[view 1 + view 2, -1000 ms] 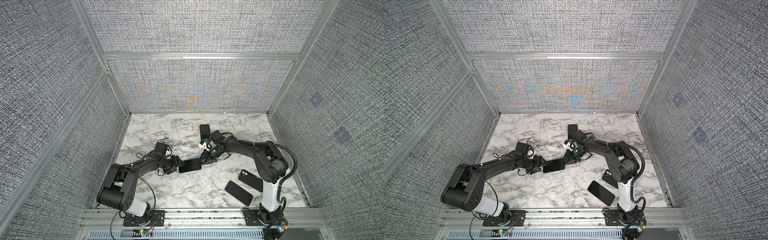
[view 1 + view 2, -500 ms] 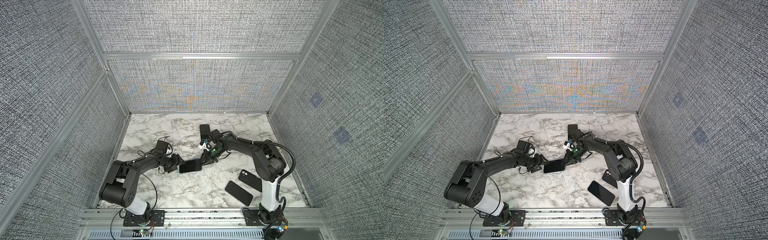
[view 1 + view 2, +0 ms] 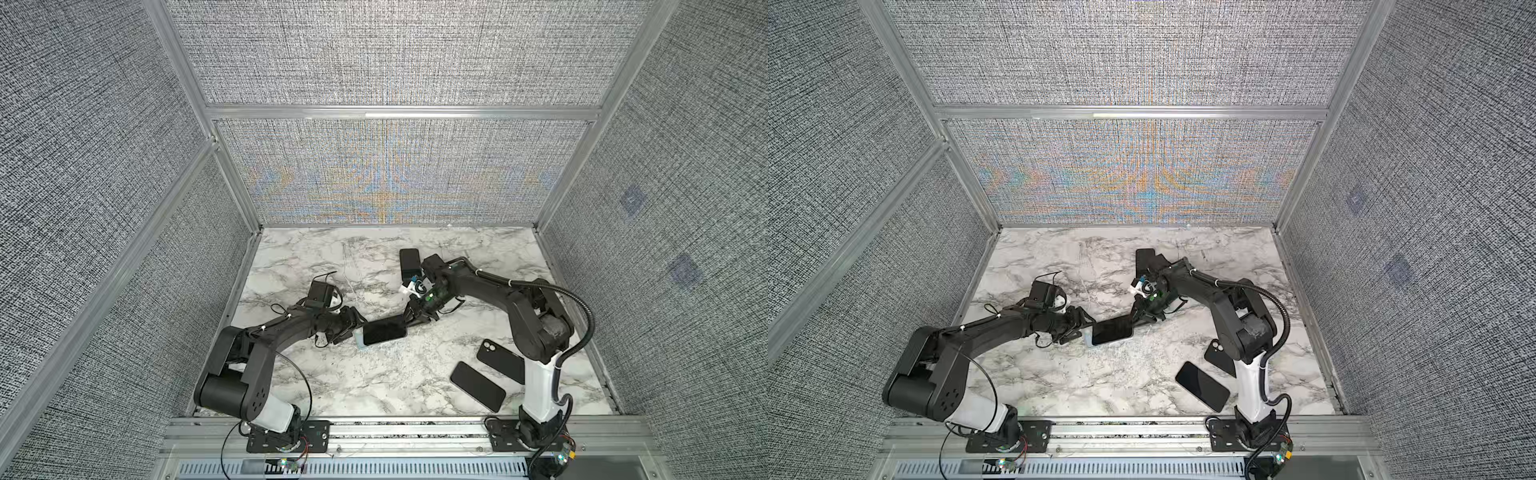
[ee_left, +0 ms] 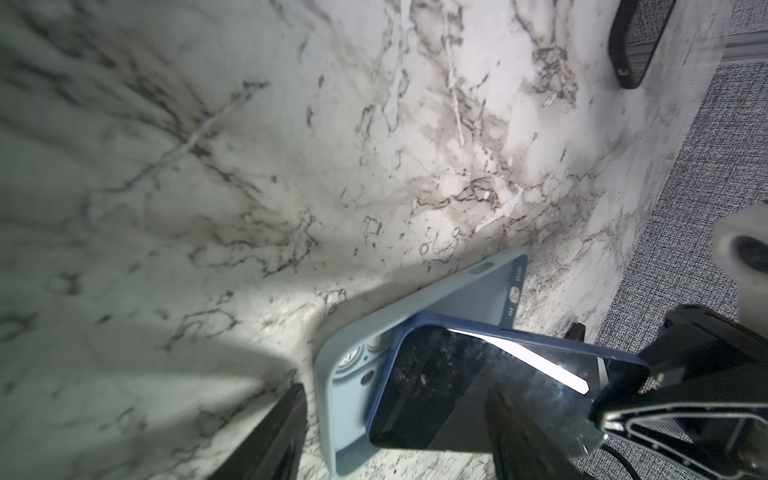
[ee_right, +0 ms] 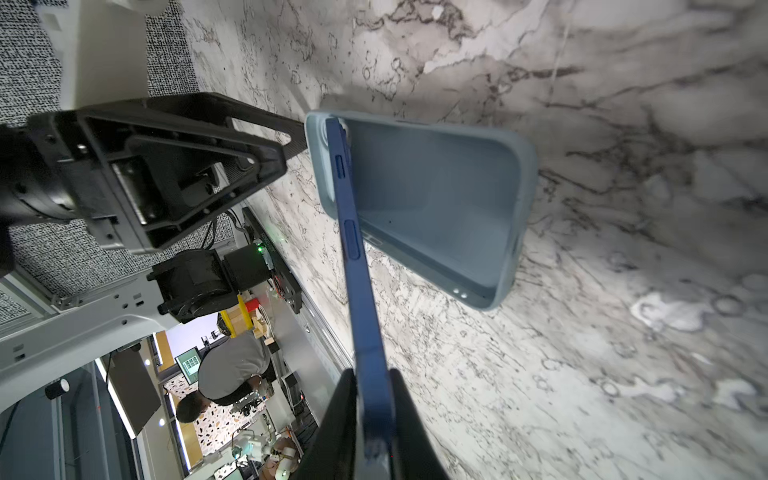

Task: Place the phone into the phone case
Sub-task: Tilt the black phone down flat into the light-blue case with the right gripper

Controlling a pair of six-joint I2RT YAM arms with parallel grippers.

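phone [image 3: 384, 330] over pale case [image 3: 359, 340] (right gripper [image 3: 409, 321] at its far end)

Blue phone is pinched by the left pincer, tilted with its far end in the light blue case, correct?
No: the right pincer pinches the blue phone, as the right wrist view shows. It is tilted with its far end in the light blue case.
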